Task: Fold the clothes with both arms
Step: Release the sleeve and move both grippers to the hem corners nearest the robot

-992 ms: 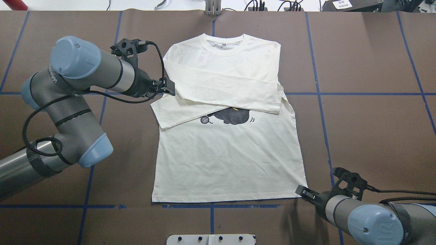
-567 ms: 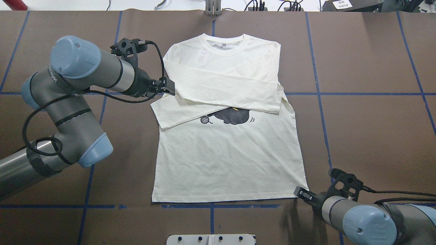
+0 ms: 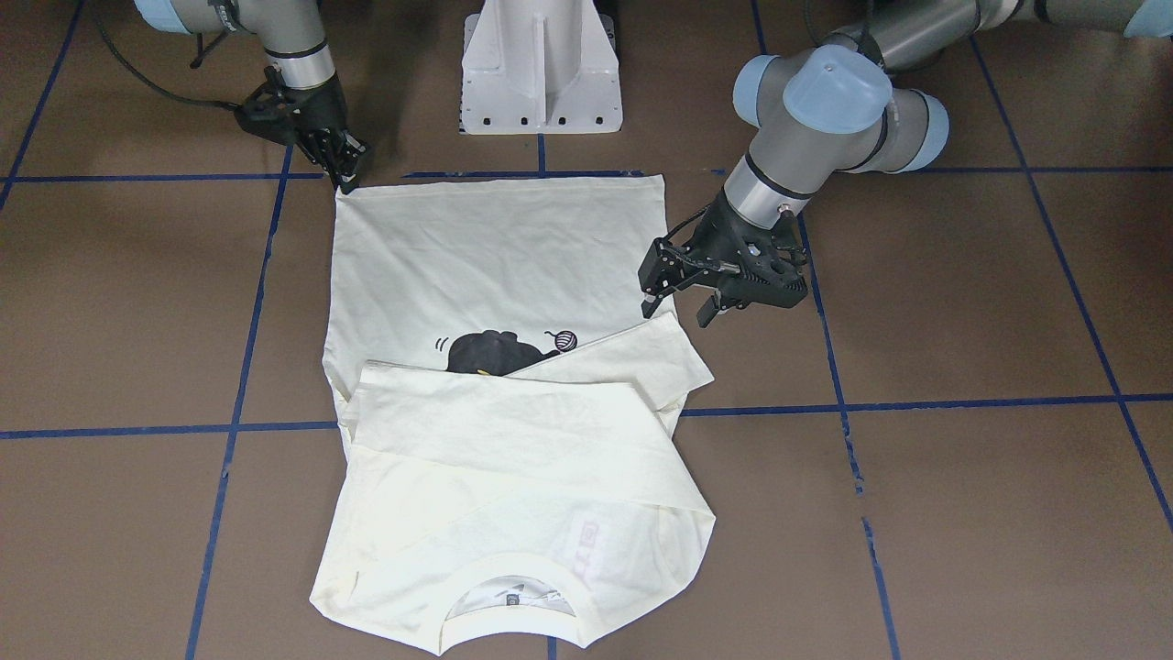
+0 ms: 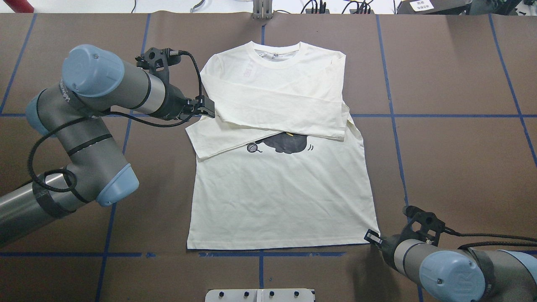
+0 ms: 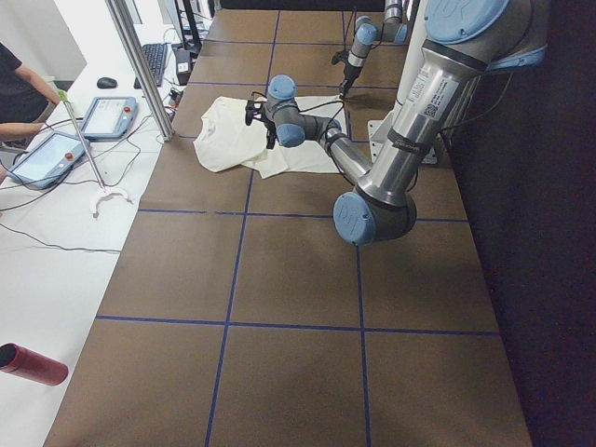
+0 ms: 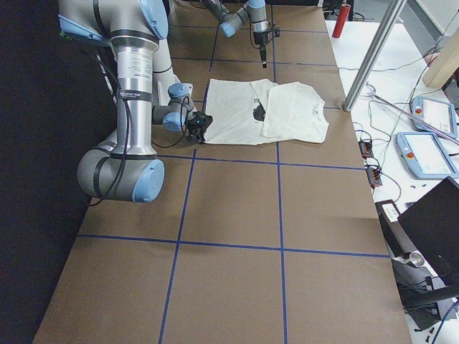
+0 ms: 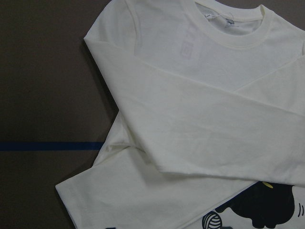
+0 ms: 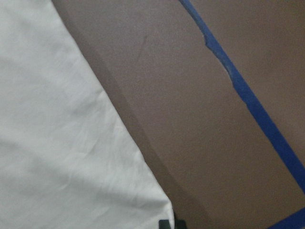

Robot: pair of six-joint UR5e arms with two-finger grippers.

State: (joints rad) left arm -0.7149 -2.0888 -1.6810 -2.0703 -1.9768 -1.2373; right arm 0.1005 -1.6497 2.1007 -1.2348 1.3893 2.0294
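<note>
pedestal (image 3: 541,64) near shirt (image 3: 495,247); perhaps a red bottle (image 5: 33,363)

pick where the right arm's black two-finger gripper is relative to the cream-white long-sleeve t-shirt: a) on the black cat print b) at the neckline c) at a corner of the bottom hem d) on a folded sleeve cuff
C: in the overhead view the black two-finger right gripper sits at the bottom hem corner of the cream-white long-sleeve T-shirt, on the side nearest the robot's base.
</note>
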